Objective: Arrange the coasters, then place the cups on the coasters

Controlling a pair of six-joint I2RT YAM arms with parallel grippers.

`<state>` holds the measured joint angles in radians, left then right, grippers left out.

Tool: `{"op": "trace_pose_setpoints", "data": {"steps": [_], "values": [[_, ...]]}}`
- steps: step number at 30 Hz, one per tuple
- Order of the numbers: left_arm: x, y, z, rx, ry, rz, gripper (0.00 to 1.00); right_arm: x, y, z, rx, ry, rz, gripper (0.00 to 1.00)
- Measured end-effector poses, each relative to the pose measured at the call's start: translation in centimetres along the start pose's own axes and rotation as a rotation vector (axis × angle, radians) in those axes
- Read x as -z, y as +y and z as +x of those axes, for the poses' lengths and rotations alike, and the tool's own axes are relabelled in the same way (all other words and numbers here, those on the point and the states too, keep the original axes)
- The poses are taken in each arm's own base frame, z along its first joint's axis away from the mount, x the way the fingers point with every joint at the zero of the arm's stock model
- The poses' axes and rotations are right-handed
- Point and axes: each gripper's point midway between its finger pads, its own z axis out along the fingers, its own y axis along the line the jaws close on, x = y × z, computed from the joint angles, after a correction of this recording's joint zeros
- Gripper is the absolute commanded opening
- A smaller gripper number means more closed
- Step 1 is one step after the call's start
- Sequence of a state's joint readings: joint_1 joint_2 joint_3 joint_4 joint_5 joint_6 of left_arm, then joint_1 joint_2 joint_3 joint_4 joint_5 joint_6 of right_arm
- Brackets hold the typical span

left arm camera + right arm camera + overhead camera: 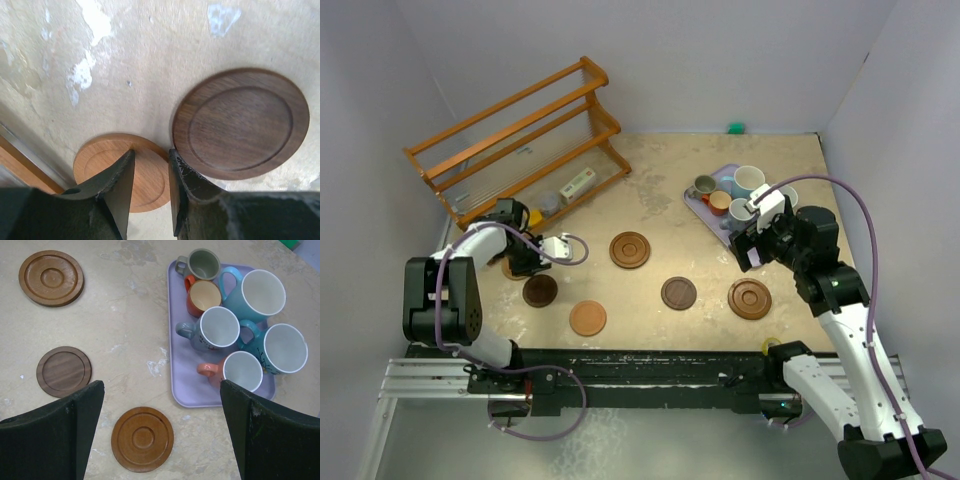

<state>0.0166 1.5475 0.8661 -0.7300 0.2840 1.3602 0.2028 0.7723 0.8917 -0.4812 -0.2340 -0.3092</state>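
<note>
Top external view: all six cups [740, 192] sit crowded together on the lavender tray [689, 197], so I judge the second half of the job not yet begun. The coasters [630, 249] lie on the surface [670, 170], left of the tray and nearer me than it. They are loosely scattered: two ringed reddish-brown, two dark brown, two tan. I'd call the arranging partway at best.

My left tool [151, 152] is down at the tan coaster [100, 152] farthest from the tray. Its fingers [120, 190] stand a narrow gap apart over that disc's rim, with a dark brown coaster [240, 122] just beside. I cannot tell whether it pinches the disc or only touches it. My right tool [161, 387] hangs spread wide above the tray's near edge, holding nothing.
</note>
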Motion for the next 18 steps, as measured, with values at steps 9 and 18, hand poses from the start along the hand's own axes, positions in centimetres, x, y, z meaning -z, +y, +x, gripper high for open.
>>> {"op": "trace_pose_setpoints", "data": {"steps": [9,18], "values": [[-0.7,-0.4,-3.0,0.007,-0.083,0.028,0.32,-0.1,-0.1,0.1,0.007,0.005,0.001,1.0],[-2.0,0.3,-7.3,-0.021,-0.12,0.038,0.31,-0.3,-0.1,0.3,0.007,0.016,-0.002,1.0]]}}
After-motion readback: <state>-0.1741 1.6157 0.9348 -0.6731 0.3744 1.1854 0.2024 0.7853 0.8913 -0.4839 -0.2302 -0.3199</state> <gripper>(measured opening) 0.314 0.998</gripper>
